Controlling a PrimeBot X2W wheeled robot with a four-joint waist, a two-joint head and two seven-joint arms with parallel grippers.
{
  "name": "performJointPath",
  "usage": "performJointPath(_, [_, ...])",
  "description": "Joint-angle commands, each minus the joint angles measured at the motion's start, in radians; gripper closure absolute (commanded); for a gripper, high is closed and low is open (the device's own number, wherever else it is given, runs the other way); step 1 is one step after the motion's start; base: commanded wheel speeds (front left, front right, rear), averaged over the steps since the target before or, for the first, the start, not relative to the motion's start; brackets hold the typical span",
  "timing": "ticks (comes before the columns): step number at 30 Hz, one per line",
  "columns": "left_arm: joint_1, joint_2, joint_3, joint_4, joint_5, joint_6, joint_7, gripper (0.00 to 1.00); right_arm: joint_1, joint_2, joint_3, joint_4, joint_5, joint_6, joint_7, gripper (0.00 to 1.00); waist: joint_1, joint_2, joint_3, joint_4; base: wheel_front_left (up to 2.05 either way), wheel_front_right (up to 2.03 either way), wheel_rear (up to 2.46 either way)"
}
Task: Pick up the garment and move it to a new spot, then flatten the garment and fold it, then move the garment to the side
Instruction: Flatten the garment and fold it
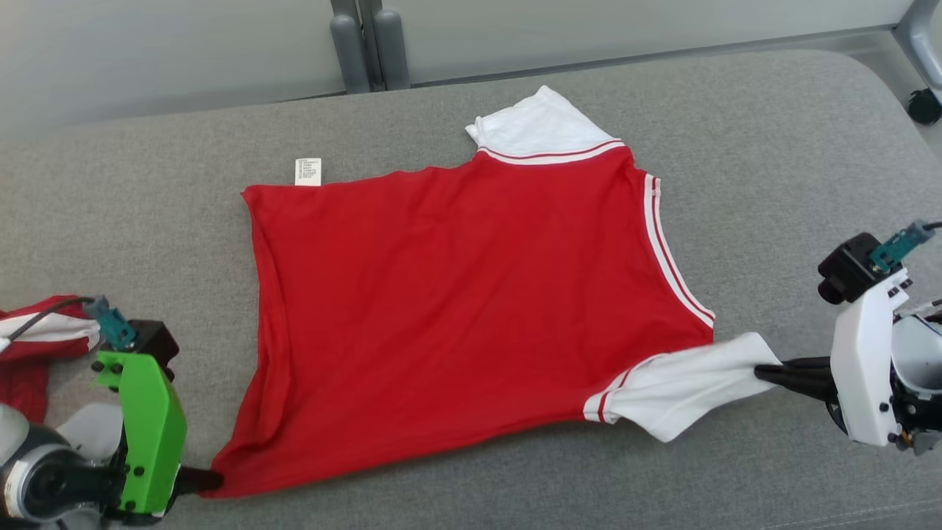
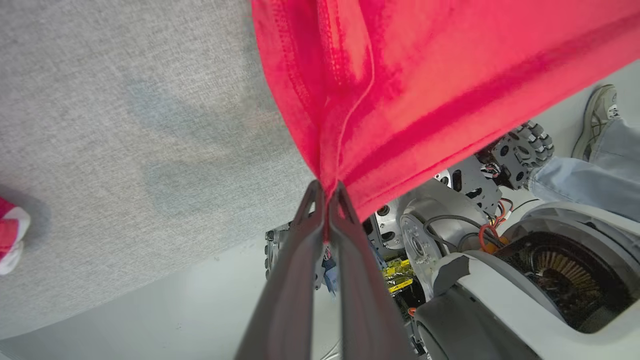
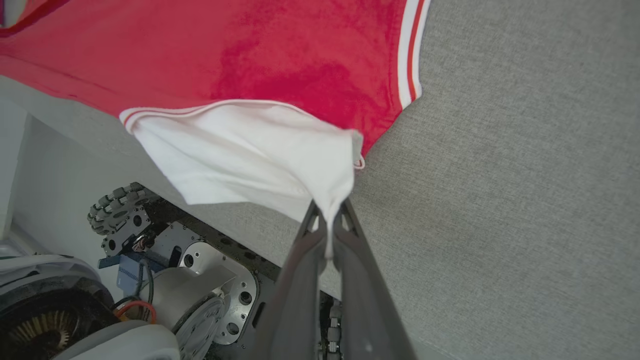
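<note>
The garment [image 1: 456, 309] is a red shirt with white sleeves and red-and-white trim, spread on the grey padded table [image 1: 773, 147] with its hem toward the left. My left gripper [image 1: 210, 482] is shut on the near hem corner, seen close up in the left wrist view as red cloth [image 2: 400, 75] pinched between the fingers [image 2: 300, 260]. My right gripper [image 1: 765, 373] is shut on the near white sleeve [image 1: 684, 383]; the right wrist view has that sleeve [image 3: 240, 155] pulled taut into the fingers [image 3: 355, 270]. The far white sleeve [image 1: 537, 125] lies flat.
Another red-and-white cloth [image 1: 37, 346] lies bunched at the table's left edge. A white label [image 1: 307, 171] sticks out at the far hem corner. Below the table edge are my wheeled base [image 2: 500, 250] and a person's shoe [image 2: 597, 115] and trouser leg.
</note>
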Motion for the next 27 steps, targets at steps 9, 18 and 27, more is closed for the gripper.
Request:
performJointPath(9, [-0.211,-0.141,-0.001,0.183,-0.007,-0.020,0.138,1.00,-0.190,0.146,-0.070,0.168,-0.023,-0.001,0.197,1.00,0.0001,-0.0001,0.101,0.029,0.00,0.00,0.00])
performJointPath(18, [-0.348,-0.262,0.005,0.373,0.007,-0.015,0.166,1.00,-0.363,0.263,-0.097,0.336,-0.133,-0.001,0.288,1.00,0.0001,-0.0001,0.154,0.026,0.00,0.00,0.00])
performJointPath(27, [-0.403,-0.335,0.017,0.505,0.023,-0.062,0.108,0.00,-0.421,0.335,-0.083,0.386,-0.192,-0.001,0.193,0.51,0.0001,-0.0001,0.154,0.022,0.00,0.00,0.00])
